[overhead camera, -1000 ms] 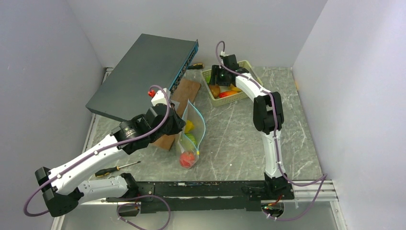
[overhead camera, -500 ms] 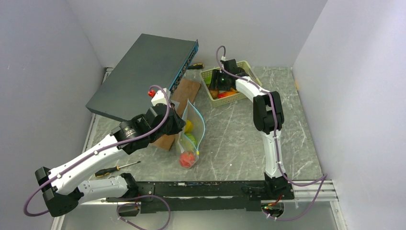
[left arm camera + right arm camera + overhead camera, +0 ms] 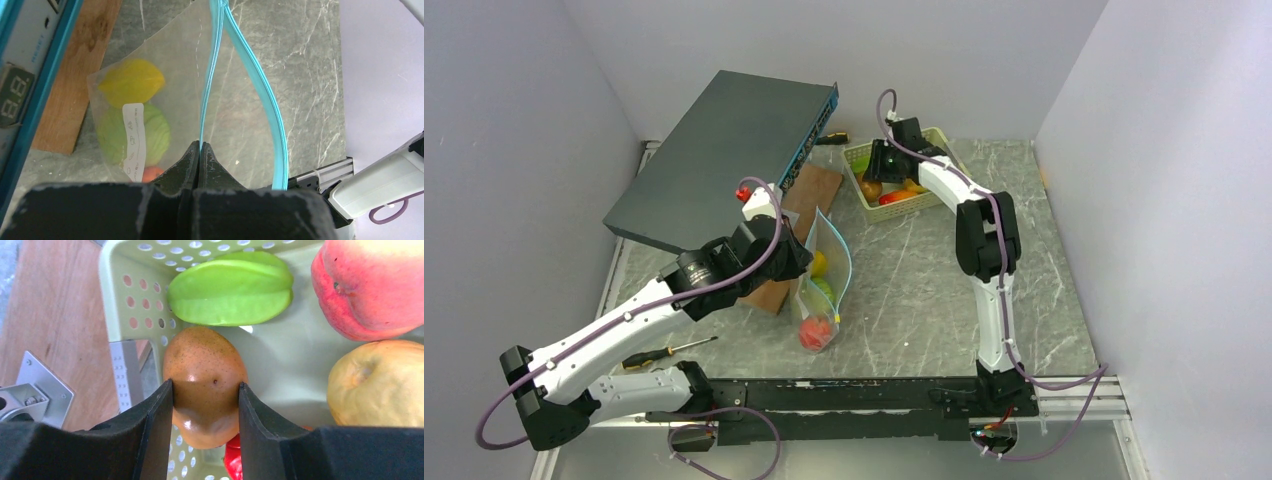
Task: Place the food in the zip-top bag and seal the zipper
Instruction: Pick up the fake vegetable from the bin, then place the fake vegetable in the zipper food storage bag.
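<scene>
Two claws are working at once: your right claw (image 3: 205, 388) is clasping the brown fruit (image 3: 205, 357) in the basket (image 3: 112, 300), jaws half open and touching both flanks, so be keeping it centred when lifting. Your left claw (image 3: 200, 147), fully closed, is pinching the zipper (image 3: 261, 92), holding the bag (image 3: 240, 120) open on the desk (image 3: 924, 290).

A grey marbled table (image 3: 924, 290) fills the floor between pale walls. At the far left sits a large dark grey flat box (image 3: 724, 150) with a teal front edge, tilted, and overlapping the left side of a wooden board (image 3: 809, 190). A pale green perforated basket (image 3: 894, 208) stands far, right of the board. A screwdriver (image 3: 649, 355) lies near left.
</scene>
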`<state>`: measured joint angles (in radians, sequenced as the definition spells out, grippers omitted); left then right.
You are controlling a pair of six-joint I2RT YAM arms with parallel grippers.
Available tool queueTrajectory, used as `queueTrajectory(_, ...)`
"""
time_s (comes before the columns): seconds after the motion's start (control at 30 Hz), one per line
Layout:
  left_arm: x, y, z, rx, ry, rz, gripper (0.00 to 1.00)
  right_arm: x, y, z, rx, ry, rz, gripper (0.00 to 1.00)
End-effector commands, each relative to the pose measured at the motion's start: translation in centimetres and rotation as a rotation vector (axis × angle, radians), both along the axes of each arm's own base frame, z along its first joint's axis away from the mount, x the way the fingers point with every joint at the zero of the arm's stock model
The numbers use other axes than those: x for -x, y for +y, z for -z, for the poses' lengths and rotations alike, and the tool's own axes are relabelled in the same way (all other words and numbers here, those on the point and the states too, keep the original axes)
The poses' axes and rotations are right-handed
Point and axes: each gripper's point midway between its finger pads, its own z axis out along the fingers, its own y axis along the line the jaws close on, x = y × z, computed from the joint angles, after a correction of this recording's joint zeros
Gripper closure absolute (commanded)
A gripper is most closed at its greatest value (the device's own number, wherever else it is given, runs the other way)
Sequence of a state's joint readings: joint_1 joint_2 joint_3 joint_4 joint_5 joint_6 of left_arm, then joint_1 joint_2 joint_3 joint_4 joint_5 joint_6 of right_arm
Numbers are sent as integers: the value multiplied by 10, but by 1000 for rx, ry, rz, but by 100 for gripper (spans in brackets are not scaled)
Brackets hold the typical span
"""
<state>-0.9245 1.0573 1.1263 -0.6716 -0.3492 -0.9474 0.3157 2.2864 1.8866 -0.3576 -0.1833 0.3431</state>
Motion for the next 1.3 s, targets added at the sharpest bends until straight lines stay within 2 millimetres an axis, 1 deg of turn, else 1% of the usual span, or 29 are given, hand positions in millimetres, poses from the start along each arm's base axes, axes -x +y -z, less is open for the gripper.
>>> queueTrajectory(0.0,-3,-1,-4,8,-7,1,100,-16,-2,-95,-26,-202,18,91)
queueTrajectory(0.17,-1,2,-1,8,-6,-4,100,-9,-4,-124,-44,-241,22,98)
queueTrajectory(0.2,-1,2,-1,10,-8,-5,100,-5,-3,-131,-55,-251,19,100)
queueTrajectory(0.23,-1,2,-1,13,-10,-4,100,0,-3,-145,-75,-271,16,100)
queueTrajectory(0.27,-1,2,0,13,-8,-3,100,6,-2,-150,-92,-275,10,100)
queueTrajectory(0.33,-1,2,1,13,-8,-1,100,19,-1,-167,-129,-297,1,100)
queueTrajectory(0.4,-1,2,1,17,-7,0,100,35,1,-185,-173,-322,-18,100)
queueTrajectory(0.43,0,2,2,18,-7,0,100,44,1,-190,-190,-325,-24,100)
queueTrajectory(0.6,-2,2,5,21,-18,-1,100,88,5,-241,-314,-398,-71,100)
queueTrajectory(0.7,-4,0,2,27,-31,8,100,123,14,-271,-381,-459,-129,100)
queueTrajectory(0.77,-5,-2,2,28,-37,16,100,147,17,-285,-405,-492,-157,100)
queueTrajectory(0.8,-6,-3,0,31,-40,19,100,163,17,-295,-422,-519,-175,100)
queueTrajectory(0.83,-6,-4,0,31,-41,25,100,176,21,-300,-437,-535,-198,100)
queueTrajectory(0.87,-5,-5,0,32,-43,29,100,187,25,-298,-443,-540,-234,100)
queueTrajectory(0.9,-5,-5,0,35,-45,32,100,208,30,-304,-453,-563,-288,100)
queueTrajectory(0.97,-5,-5,-2,41,-54,37,100,237,42,-305,-447,-601,-374,100)
queueTrajectory(1.0,-5,-4,-4,44,-59,34,100,256,52,-305,-437,-622,-432,100)
queueTrajectory(1.03,-5,-4,-4,45,-61,32,100,268,54,-305,-434,-635,-454,100)
queueTrajectory(1.1,-5,-2,-5,49,-67,28,100,300,64,-304,-453,-651,-537,100)
queueTrajectory(1.2,-4,-1,-6,57,-73,28,100,333,74,-300,-487,-659,-617,100)
queueTrajectory(1.27,-4,-1,-7,64,-75,28,100,345,79,-297,-507,-667,-642,100)
